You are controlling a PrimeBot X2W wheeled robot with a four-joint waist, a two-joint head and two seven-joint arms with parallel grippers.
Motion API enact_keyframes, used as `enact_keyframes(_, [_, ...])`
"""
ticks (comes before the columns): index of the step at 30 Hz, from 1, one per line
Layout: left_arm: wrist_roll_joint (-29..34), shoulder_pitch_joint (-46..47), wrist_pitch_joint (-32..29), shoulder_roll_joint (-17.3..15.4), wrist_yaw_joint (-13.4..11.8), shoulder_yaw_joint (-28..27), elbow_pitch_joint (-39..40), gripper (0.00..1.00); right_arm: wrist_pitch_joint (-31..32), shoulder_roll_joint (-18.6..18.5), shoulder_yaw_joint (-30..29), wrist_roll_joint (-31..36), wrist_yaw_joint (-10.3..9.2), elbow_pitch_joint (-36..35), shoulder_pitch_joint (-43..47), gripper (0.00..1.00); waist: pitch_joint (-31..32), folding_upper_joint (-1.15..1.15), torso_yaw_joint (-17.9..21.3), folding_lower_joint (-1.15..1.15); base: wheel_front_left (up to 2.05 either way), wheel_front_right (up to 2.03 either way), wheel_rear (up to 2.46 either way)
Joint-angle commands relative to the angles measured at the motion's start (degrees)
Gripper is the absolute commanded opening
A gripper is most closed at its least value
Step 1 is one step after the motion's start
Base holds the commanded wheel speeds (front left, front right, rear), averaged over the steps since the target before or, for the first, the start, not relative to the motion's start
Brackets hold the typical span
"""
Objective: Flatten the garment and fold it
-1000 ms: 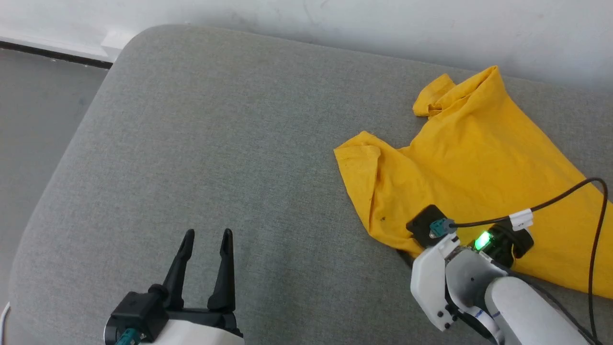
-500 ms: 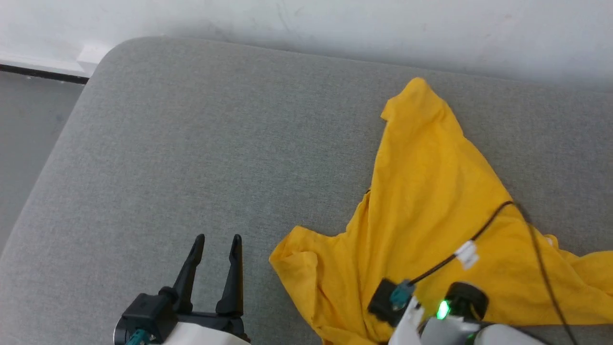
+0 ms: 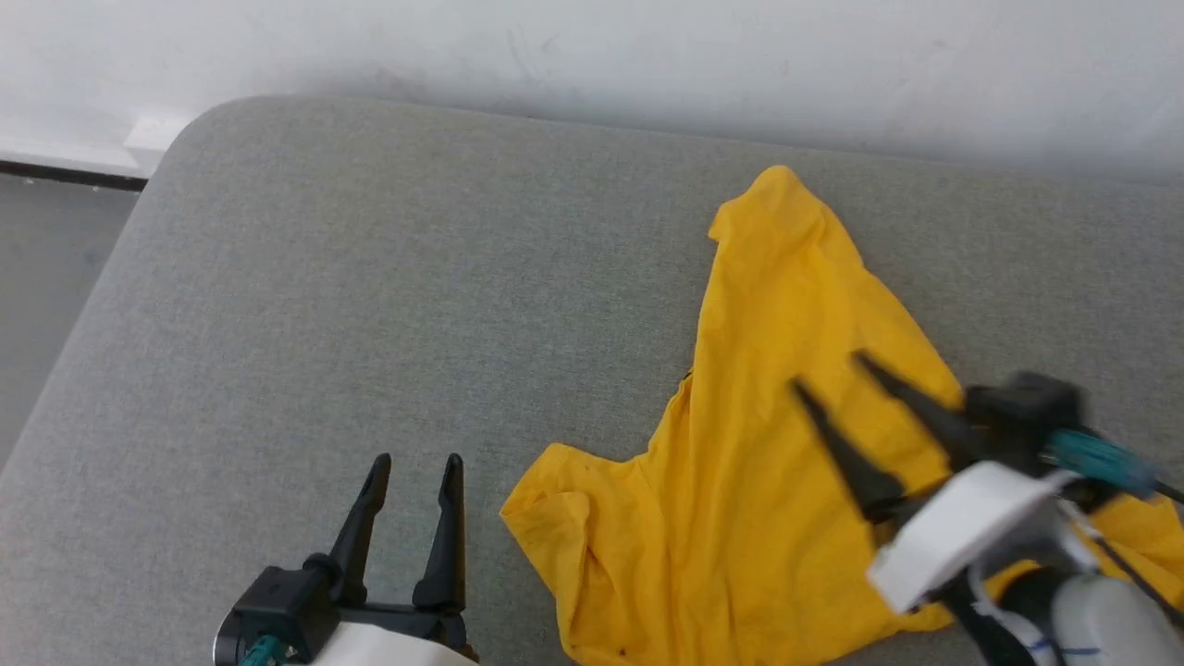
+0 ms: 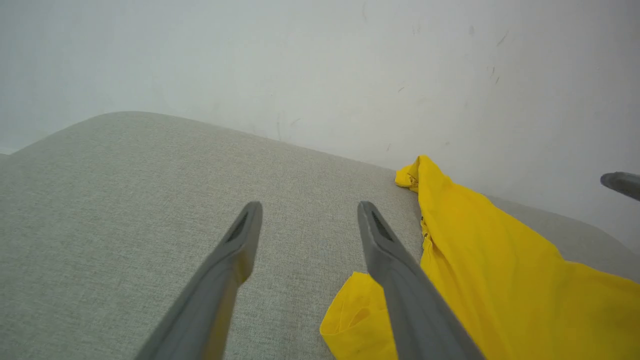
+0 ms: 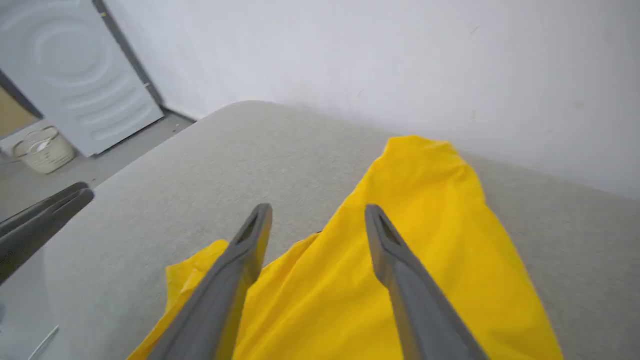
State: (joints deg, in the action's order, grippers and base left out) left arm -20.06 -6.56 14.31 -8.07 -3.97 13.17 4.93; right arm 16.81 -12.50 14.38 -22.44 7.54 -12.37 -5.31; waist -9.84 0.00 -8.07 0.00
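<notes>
The garment [image 3: 758, 444], a bright yellow T-shirt, lies crumpled on the grey cushion [image 3: 370, 305] toward the right, plain yellow side up; its printed face is hidden. One end reaches toward the back wall, a rumpled sleeve sits near the front. My right gripper [image 3: 828, 372] hovers open above the shirt's middle, blurred with motion, holding nothing. In the right wrist view the garment [image 5: 425, 235] lies under the spread right gripper [image 5: 317, 212]. My left gripper [image 3: 416, 465] stands open over bare cushion, left of the sleeve. In the left wrist view the left gripper [image 4: 309, 210] has the garment [image 4: 490, 260] beside its right finger.
A white wall [image 3: 647, 55] runs along the cushion's far edge. The cushion's rounded corner is at the back left, with grey floor [image 3: 46, 277] beyond it. In the right wrist view a white door [image 5: 70, 60] and a pale basket [image 5: 42, 150] stand on the floor.
My right gripper has let go of the shirt's front edge, lifted and swung up over the shirt, fingers now spread. The head camera shifted right and up. The left gripper stays put.
</notes>
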Motion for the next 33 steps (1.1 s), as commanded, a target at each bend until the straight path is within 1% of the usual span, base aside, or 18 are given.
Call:
enact_keyframes(1, [0.5,0.0,0.0,-0.5,-0.4,0.0,0.4,1.00,-3.5,3.1,-4.5,3.5,-0.05,-0.7,2.4,1.00,0.6,0.00,0.7,0.00,0.00,0.00,0.00])
enact_keyframes(2, [0.6,-0.2,0.0,-0.7,-0.5,0.0,0.5,1.00,-6.4,5.6,-8.6,6.4,-0.05,-1.1,4.0,1.00,0.8,0.00,0.9,0.00,0.00,0.00,0.00])
enact_keyframes(3, [0.6,-0.4,-0.1,-0.8,-0.7,0.0,0.7,1.00,-9.0,7.2,-12.3,9.3,-0.05,-1.4,5.7,1.00,1.0,0.00,1.1,0.00,0.00,0.00,0.00])
enact_keyframes(5, [1.0,-0.9,-0.1,-1.1,-1.0,0.0,0.9,1.00,-13.9,9.1,-19.0,13.7,-0.05,-2.0,8.9,1.00,1.3,0.00,1.7,0.00,0.00,0.00,0.00])
enact_keyframes(6, [1.3,-1.1,-0.2,-1.3,-1.2,0.0,1.0,1.00,-15.9,9.4,-21.8,14.4,-0.05,-2.1,10.3,1.00,1.5,0.00,2.1,0.00,0.00,0.00,0.00])
enact_keyframes(8, [1.4,-1.8,-0.4,-1.5,-1.8,-0.3,1.2,1.00,-19.4,9.6,-25.9,10.6,-0.05,-0.8,12.8,1.00,1.7,0.00,3.2,0.00,0.00,0.00,0.00])
enact_keyframes(10, [1.3,-2.3,-0.7,-1.5,-2.5,-0.7,1.5,1.00,-21.5,9.6,-27.4,8.4,-0.05,0.8,14.6,1.00,1.8,0.00,4.3,0.00,0.00,0.00,0.00])
enact_keyframes(14, [2.1,-1.7,-1.9,-2.0,-3.1,-0.4,2.0,1.00,-23.3,9.6,-27.7,7.6,-0.05,2.3,15.4,1.00,1.8,0.00,5.8,0.00,0.00,0.00,0.00])
enact_keyframes(17, [3.3,0.3,-4.2,-2.8,-2.8,0.8,2.0,1.00,-23.9,9.6,-27.5,7.5,-0.05,2.7,14.7,1.00,1.8,0.00,6.7,0.00,0.00,0.00,0.00])
enact_keyframes(19, [5.4,2.7,-7.0,-4.3,-2.3,2.3,1.2,1.00,-23.9,9.6,-27.5,7.5,-0.05,2.8,14.2,1.00,1.6,0.00,6.9,0.00,0.00,0.00,0.00])
enact_keyframes(21, [7.4,6.0,-10.5,-5.6,-0.9,4.3,-0.1,1.00,-23.8,9.6,-27.3,7.6,-0.05,2.9,13.8,1.00,1.4,0.00,6.6,0.00,0.00,0.00,0.00])
enact_keyframes(22, [8.3,7.9,-12.6,-6.4,0.2,5.6,-1.0,1.00,-23.7,9.6,-27.1,7.7,-0.05,2.9,13.7,1.00,1.2,0.00,6.3,0.00,0.00,0.00,0.00])
enact_keyframes(24, [10.4,12.0,-16.7,-8.1,3.0,8.4,-2.9,1.00,-23.3,9.6,-26.8,7.8,-0.05,2.9,13.5,1.00,0.9,0.00,5.9,0.00,0.00,0.00,0.00])
enact_keyframes(26, [11.8,16.3,-19.7,-9.0,6.1,11.0,-4.7,1.00,-22.9,9.6,-26.4,7.8,-0.05,2.9,13.3,1.00,0.5,0.00,5.4,0.00,0.00,0.00,0.00])
enact_keyframes(29, [12.2,22.1,-21.9,-8.5,8.8,13.9,-7.6,1.00,-22.2,9.6,-25.9,8.0,-0.05,2.9,12.9,1.00,-0.1,0.00,4.9,0.00,0.00,0.00,0.00])
enact_keyframes(33, [11.3,28.4,-23.4,-6.9,10.6,18.1,-12.7,1.00,-21.6,9.6,-25.1,7.9,-0.05,2.9,12.0,1.00,-1.2,0.00,5.1,0.00,0.00,0.00,0.00])
